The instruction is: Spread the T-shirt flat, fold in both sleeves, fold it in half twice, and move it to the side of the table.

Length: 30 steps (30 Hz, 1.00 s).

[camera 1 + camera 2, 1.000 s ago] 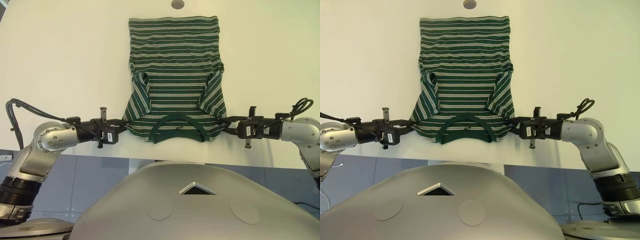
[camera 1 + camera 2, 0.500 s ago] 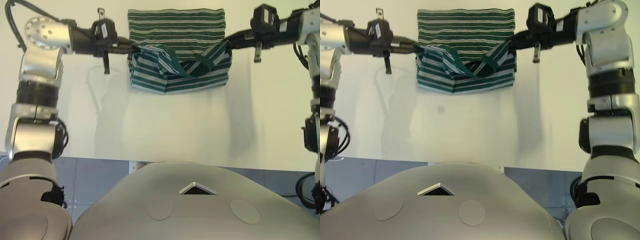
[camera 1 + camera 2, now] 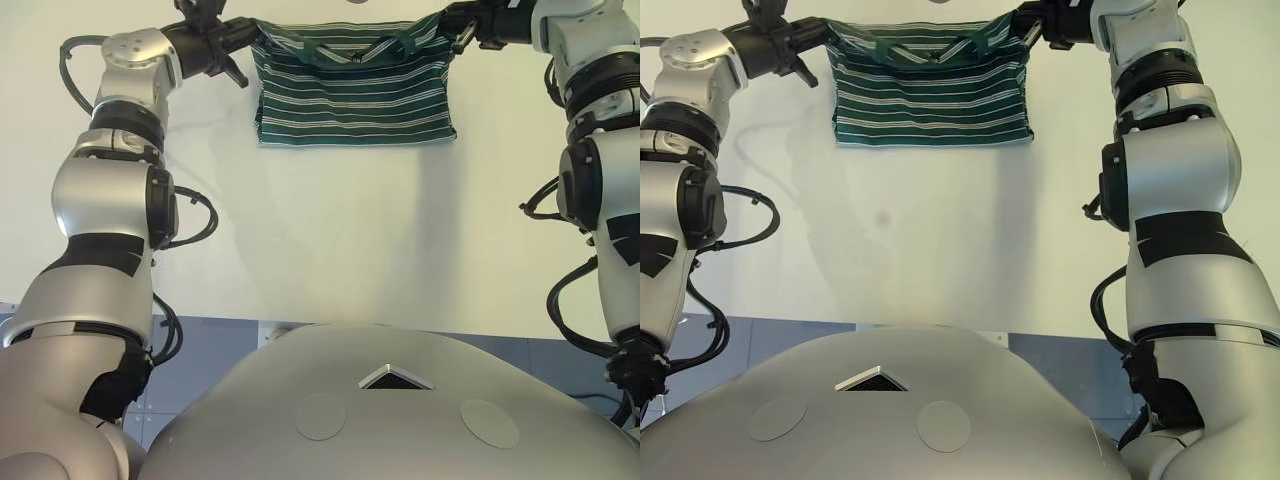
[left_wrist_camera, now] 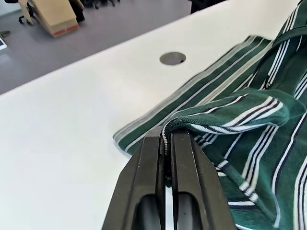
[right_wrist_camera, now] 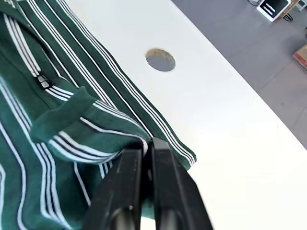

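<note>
Left side first: your left gripper (image 3: 252, 30) sits left of the cable hole (image 4: 172, 58) and a bit nearer the robot. Its fingers (image 4: 152, 158) are pressed together with only a sliver of gap, pinching a rolled edge of the T-shirt (image 3: 350, 90) at the shirt's far left corner. Cloth is clamped right at the tips.

Middle: the T-shirt is green with white stripes, doubled over on the white table (image 3: 330, 240), and sits on the robot's side of the hole. The hole is just past the shirt's far edge, about midway across its width. The folded edge is the one farthest from the hole and lies flat on the table. The top layer's far edge hangs between your two grippers and sags in the middle, with the neckband showing there. The bottom layer's striped hem lies flat, pointing toward the hole, not touching it.

Right side: your right gripper (image 3: 447, 22) is right of the hole, level with the left one. Its fingers (image 5: 165, 177) are closed tight on the shirt's far right corner, with a bunched fold of fabric caught at the tips.
</note>
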Available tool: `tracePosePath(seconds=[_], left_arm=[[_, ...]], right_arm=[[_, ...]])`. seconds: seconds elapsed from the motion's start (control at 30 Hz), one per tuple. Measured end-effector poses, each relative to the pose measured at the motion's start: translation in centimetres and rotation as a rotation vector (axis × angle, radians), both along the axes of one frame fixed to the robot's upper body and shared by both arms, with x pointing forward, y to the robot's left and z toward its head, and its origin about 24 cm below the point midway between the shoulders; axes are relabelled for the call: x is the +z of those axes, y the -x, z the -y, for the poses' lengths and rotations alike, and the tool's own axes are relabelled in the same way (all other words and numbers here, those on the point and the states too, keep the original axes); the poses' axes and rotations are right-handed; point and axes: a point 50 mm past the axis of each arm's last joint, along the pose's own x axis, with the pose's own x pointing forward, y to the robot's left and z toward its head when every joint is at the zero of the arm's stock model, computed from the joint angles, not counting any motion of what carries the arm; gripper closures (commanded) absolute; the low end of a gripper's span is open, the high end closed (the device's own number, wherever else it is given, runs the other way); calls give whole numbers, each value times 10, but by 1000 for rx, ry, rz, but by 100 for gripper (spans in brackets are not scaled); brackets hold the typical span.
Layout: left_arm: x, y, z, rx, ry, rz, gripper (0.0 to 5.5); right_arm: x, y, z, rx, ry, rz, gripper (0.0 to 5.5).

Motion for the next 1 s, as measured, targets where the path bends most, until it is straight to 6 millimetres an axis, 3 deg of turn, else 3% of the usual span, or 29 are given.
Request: tracePosePath(seconds=[0.07, 0.2, 0.27, 0.33, 0.43, 0.53, 0.63, 0.73, 0.77, 0.87, 0.93, 1.0], left_arm=[[-6, 0, 8, -6, -17, -21, 505], [-17, -1, 0, 224, 29, -110, 428], [-17, -3, -8, 418, 158, -146, 389], [-9, -9, -13, 566, 258, -155, 344], [3, -15, -12, 609, 339, -139, 293], [8, -16, -8, 523, 377, -116, 238], [13, -13, -13, 419, 396, -42, 235], [15, -3, -30, 370, 442, 72, 235], [17, 2, -35, 372, 461, 120, 235], [13, 22, -31, 345, 420, 194, 235], [0, 40, -11, 308, 397, 174, 235], [0, 54, 0, 286, 366, 176, 235]], right_arm=[[-13, 2, -7, -7, 23, -7, 428], [-29, 2, -15, -128, 47, 40, 344], [-25, -3, -8, -316, 16, 140, 300], [-19, -7, 4, -498, -23, 224, 296], [-13, -8, 18, -589, -54, 273, 296], [-7, -9, 5, -450, -110, 295, 296], [-5, -5, -41, -170, -300, 285, 296], [-29, 20, -90, 75, -342, 218, 296], [-41, 32, -105, 143, -296, 180, 296], [-70, 63, -122, 341, -87, 119, 296], [-70, 73, -125, 434, 6, 141, 296], [-65, 80, -120, 513, 121, 173, 296]])
